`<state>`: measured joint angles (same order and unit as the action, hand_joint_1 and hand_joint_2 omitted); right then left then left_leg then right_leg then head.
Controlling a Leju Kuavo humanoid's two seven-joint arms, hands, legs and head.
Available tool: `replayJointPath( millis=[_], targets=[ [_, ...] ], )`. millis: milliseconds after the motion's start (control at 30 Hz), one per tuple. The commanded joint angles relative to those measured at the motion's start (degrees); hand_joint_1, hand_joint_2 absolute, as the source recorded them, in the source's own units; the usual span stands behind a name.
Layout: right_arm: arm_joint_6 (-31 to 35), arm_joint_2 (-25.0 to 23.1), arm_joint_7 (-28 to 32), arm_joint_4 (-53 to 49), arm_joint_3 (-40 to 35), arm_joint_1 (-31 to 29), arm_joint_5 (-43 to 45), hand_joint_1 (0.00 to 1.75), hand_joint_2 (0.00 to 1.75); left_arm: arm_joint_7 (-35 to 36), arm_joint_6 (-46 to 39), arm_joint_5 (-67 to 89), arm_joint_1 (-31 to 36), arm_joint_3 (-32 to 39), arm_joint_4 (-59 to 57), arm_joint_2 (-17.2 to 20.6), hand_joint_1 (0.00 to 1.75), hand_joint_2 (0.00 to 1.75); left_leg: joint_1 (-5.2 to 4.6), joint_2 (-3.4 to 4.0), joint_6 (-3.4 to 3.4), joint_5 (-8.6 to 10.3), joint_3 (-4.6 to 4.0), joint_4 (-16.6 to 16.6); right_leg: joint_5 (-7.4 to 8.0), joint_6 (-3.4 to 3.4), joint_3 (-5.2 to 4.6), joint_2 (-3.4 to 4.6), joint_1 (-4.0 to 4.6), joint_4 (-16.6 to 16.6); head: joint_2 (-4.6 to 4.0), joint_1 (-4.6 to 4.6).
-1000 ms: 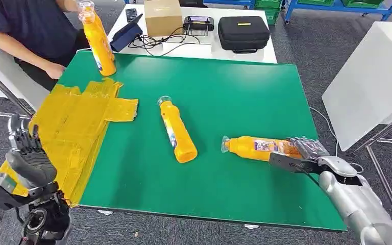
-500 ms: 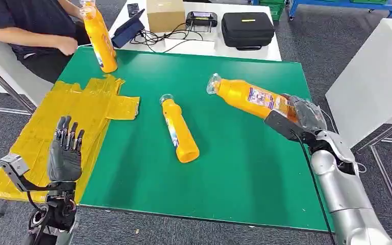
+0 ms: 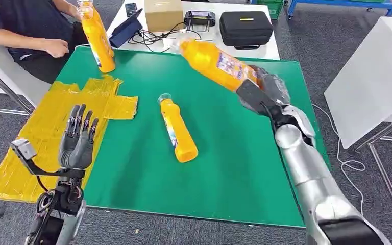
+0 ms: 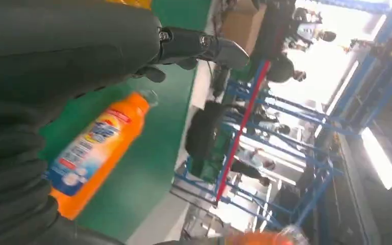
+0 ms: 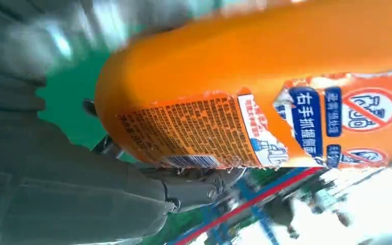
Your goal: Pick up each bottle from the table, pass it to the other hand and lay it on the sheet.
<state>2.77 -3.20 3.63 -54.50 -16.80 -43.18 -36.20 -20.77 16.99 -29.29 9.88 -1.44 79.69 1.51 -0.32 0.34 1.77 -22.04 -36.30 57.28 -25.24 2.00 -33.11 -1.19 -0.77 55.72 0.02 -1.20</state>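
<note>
My right hand [image 3: 264, 91] grips an orange bottle [image 3: 214, 63] by its base and holds it in the air over the far right of the green table [image 3: 245, 153], neck pointing left and away. The right wrist view shows that bottle's label [image 5: 265, 127] close up against my hand [image 5: 56, 168]. A second orange bottle [image 3: 178, 130] lies on the table's middle; the left wrist view shows it too [image 4: 94, 148]. My left hand [image 3: 78, 140] is raised over the yellow sheet [image 3: 56, 127], fingers spread, holding nothing. A third bottle [image 3: 97, 35] stands at the far left corner, a person's hand beside it.
A person [image 3: 25, 30] sits at the far left beside the table. Behind the green table a white table carries a cardboard box [image 3: 162, 14], a black case [image 3: 245, 29], a tablet [image 3: 125, 31] and cables. A white board [image 3: 372, 71] stands to the right.
My right hand lifted the bottle off the table and carried it up and to the left. My left hand came down from the table's near left edge to over the sheet.
</note>
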Motion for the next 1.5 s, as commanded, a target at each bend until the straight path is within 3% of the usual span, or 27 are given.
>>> replayJointPath(
  millis=[33, 67, 133, 333, 933, 1067, 1300, 1500],
  targets=[
    [0.80, -13.04, -1.30, 19.05, -8.46, -9.20, 2.71, 1.75, 1.75, 0.99, -1.26, -0.53, 4.77, -3.73, -3.75, -1.56, 0.00, 1.75, 0.09, 0.08, -0.23, -0.20, 0.44, -0.01, -0.21, -0.18, 0.43, 0.21, 0.06, -0.01, 0.00, 0.02],
    [1.23, -14.29, -1.83, 20.25, -9.67, -9.31, 2.19, 1.75, 1.75, 1.14, -1.50, -0.58, 5.00, -4.25, -3.47, -1.72, 0.00, 1.75, 0.04, 0.09, -0.12, -0.08, 0.17, 0.00, -0.10, -0.09, 0.13, 0.13, 0.03, 0.01, 0.00, 0.02],
    [2.84, -16.47, -3.35, 23.68, -10.94, -9.47, 2.69, 1.75, 1.75, 1.93, -2.08, -0.83, 6.96, -6.05, -3.97, -2.03, 0.00, 1.75, 0.14, 0.00, -0.22, -0.26, 0.41, 0.10, -0.28, -0.18, 0.41, 0.20, 0.11, 0.06, 0.02, 0.04],
    [3.35, -16.80, -5.70, 27.35, -17.19, -9.19, 9.98, 1.75, 1.75, 3.63, -3.98, -2.14, 12.37, -9.38, -6.98, -3.01, 0.00, 1.75, 0.14, -0.51, -0.13, -0.03, 0.07, 0.05, -0.22, -0.13, 0.19, -0.35, 0.11, 0.01, 0.00, 0.02],
    [5.75, -16.80, -7.54, 28.91, -27.57, -8.70, 20.64, 1.75, 1.75, 4.94, -3.84, -4.37, 14.00, -10.32, -7.63, -4.46, 0.00, 1.75, 0.05, -0.45, -0.09, 0.03, -0.10, 0.02, -0.12, -0.08, 0.02, -0.40, 0.03, -0.02, 0.02, 0.02],
    [6.07, -16.80, -8.11, 27.25, -29.18, -8.79, 21.88, 1.75, 1.75, 5.27, -4.02, -4.43, 14.45, -10.37, -8.53, -5.23, 0.00, 1.75, 0.06, -0.46, -0.09, 0.03, -0.11, 0.04, -0.13, -0.08, 0.01, -0.41, 0.03, 0.00, 0.00, 0.04],
    [10.21, -16.80, -11.80, 19.64, -39.23, -6.62, 22.43, 1.75, 1.75, 5.44, -5.85, -1.58, 14.44, -8.30, -10.18, -6.52, 0.00, 1.75, 0.09, -0.36, -0.15, -0.07, 0.04, 0.04, -0.19, -0.12, 0.16, -0.26, 0.05, -0.02, 0.02, 0.04],
    [11.42, -16.80, -11.50, 18.92, -40.40, -6.07, 21.83, 1.75, 1.75, 5.57, -5.38, -0.29, 15.06, -7.32, -11.68, -7.31, 0.00, 1.75, 0.08, -0.42, -0.12, -0.01, -0.04, 0.02, -0.15, -0.10, 0.09, -0.36, 0.05, -0.03, 0.00, 0.04]
  ],
)
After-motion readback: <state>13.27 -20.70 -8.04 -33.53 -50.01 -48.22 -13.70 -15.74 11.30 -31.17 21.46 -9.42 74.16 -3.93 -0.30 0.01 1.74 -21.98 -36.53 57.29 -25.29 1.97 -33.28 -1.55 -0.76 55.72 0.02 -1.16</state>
